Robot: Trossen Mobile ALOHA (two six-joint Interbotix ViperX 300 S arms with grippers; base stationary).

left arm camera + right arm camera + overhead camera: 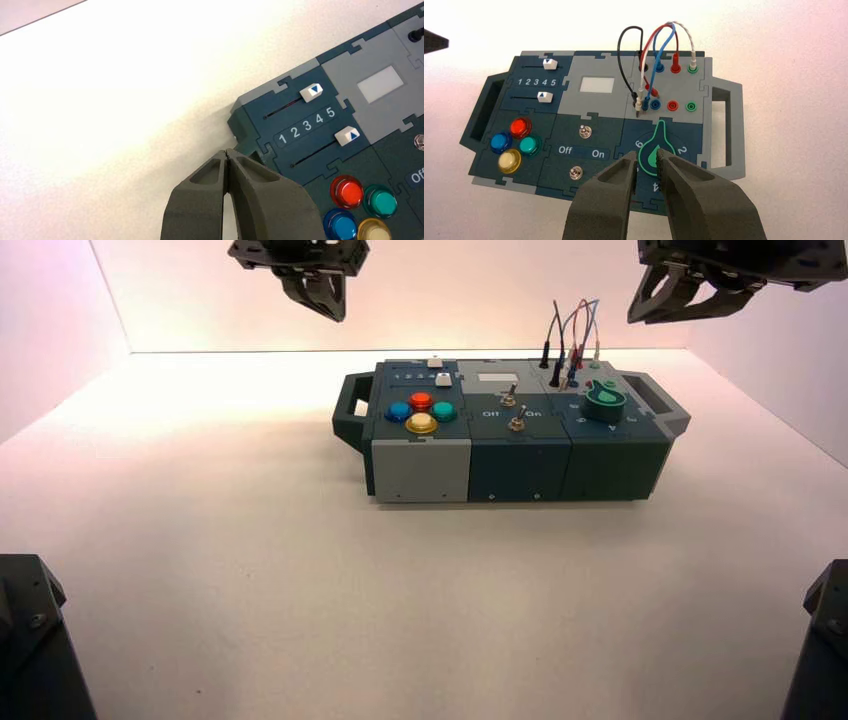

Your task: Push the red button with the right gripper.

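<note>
The red button (421, 400) (520, 127) (347, 192) is the far one of a diamond cluster on the box's left end, with blue, teal and yellow buttons around it. My right gripper (660, 300) (647, 159) hangs high above the box's right end, over the green knob (657, 150). It is open, with nothing between its fingers. My left gripper (325, 295) (228, 152) hangs high above the box's far left corner, shut and empty.
The dark box (520, 455) has handles at both ends, two white sliders (549, 64) beside numbers 1 to 5, two toggle switches (584, 131) with Off and On lettering, and looped wires (659, 45) plugged into sockets at the far right.
</note>
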